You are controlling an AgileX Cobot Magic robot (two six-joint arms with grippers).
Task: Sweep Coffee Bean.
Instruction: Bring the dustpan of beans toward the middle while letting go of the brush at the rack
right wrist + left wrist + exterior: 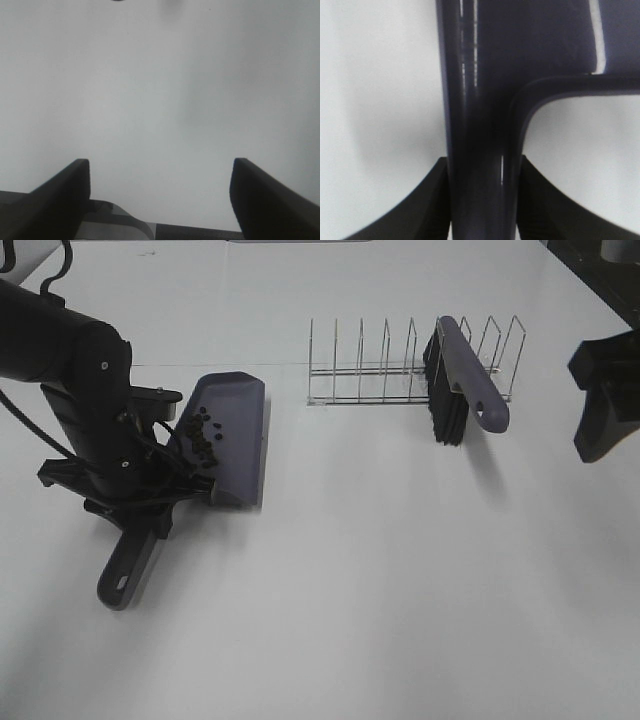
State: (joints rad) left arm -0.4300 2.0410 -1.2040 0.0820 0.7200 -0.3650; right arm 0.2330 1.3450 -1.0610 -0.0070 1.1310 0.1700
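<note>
The grey-purple dustpan [228,436] lies on the white table at the left, and the coffee beans [203,433] sit as a dark cluster inside its pan. My left gripper [150,502] is shut on the dustpan's handle [480,150], with a black finger pressed on each side of it in the left wrist view. The grey-purple brush [462,380], with black bristles, leans in the wire rack [400,370]. My right gripper [160,190] is open and empty over bare table at the far right [605,400].
The wire rack stands at the back centre-right with several empty slots. The white table [400,570] stretches across the front and middle. The dustpan's handle end [122,580] points toward the front left.
</note>
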